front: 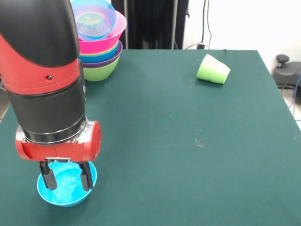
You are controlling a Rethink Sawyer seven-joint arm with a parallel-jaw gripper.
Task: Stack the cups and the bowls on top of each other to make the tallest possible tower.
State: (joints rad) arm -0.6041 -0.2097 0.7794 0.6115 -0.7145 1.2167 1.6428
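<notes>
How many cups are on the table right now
1. The light green cup lies on its side at the table's far right. Another may be hidden behind the arm or inside the bowl stack.

The tool (66, 178) hovers over the near-left bowl (67, 184); tower (98, 37) far left, cup (213, 69) far right.

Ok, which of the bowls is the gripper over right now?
The small cyan bowl alone at the table's near left; the gripper has its fingers above it. Every other bowl sits nested in the tower at the far left.
</notes>
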